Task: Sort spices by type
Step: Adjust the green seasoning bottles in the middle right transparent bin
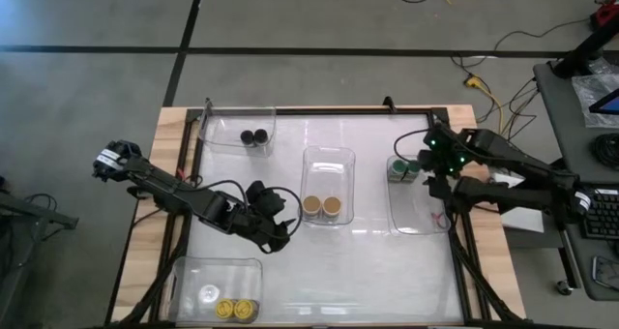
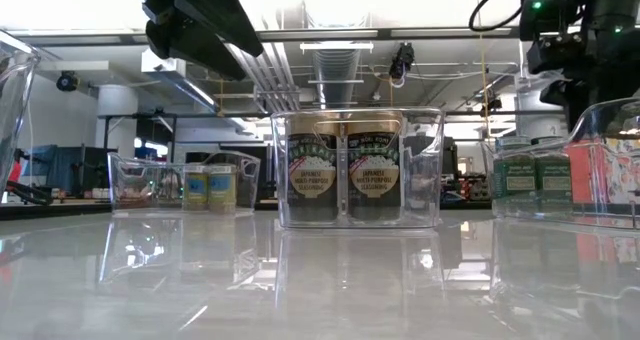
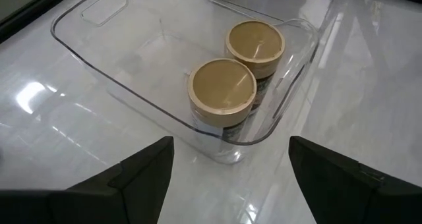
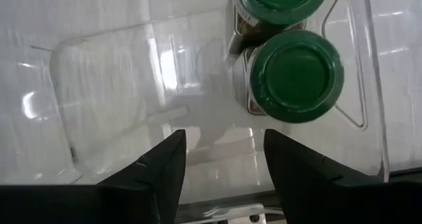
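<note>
a: status on the spices?

b: sorted as far as i can see, one lid colour per bin, so types don't mix. two black-lid jars (image 1: pixel 255 135) in the far left bin (image 1: pixel 221 142). two tan-lid jars (image 3: pixel 237 82) side by side in the centre bin (image 1: pixel 329 157), pushed to its near end. two green-lid jars (image 4: pixel 290 56) in the far corner of the right bin (image 1: pixel 418 223), touching. two yellow-lid jars (image 1: pixel 234 310) in the near left bin (image 1: pixel 193 271), with a whitish round thing beside them that i can't identify.

a: grippers?

b: my left gripper (image 3: pixel 231 171) hangs just outside the centre bin, fingers spread, empty. my right gripper (image 4: pixel 224 161) is over the bare part of the right bin, near the green pair, fingers apart, nothing between them.

a: why there?

b: my guess: each sits by the bin it serves, clear of the jars.
</note>
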You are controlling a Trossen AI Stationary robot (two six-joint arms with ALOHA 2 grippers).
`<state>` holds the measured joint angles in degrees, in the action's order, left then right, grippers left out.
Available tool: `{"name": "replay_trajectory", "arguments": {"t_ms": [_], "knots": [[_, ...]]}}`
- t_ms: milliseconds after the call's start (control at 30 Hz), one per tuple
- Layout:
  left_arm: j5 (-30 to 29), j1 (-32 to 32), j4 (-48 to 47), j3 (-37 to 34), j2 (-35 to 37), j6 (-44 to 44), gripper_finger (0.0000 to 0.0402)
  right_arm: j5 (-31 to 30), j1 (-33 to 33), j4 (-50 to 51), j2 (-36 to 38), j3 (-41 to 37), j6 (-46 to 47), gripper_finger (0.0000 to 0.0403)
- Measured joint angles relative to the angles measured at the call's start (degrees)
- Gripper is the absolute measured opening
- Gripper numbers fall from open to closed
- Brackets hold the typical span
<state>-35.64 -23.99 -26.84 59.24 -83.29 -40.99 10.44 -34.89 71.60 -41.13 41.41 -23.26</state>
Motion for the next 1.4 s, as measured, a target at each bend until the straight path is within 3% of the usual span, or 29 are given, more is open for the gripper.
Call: {"name": "replay_trajectory", "arguments": {"t_ms": [500,900,1200,1300,1400], "knots": [[0.01,0.11,0.12,0.0,0.0,-0.02,0.0283,-1.62,0.0,-2.04,-4.07,0.11,-0.81,0.0175],[0.18,0.11,0.38,0.0,0.0,-0.48,0.0283,-4.56,-0.02,-4.07,-3.91,0.11,-0.82,0.0195],[0.22,0.11,0.34,0.0,-0.02,-0.48,0.0283,-4.44,0.0,2.31,-3.88,2.51,-0.19,0.0196],[0.22,0.11,0.32,0.0,-0.02,-0.43,0.0283,-0.72,0.0,5.53,-3.9,4.74,1.98,0.0195],[0.16,0.11,0.3,0.0,-0.02,-0.06,0.0283,9.05,0.03,6.07,-3.91,6.19,2.02,0.0189]]}}
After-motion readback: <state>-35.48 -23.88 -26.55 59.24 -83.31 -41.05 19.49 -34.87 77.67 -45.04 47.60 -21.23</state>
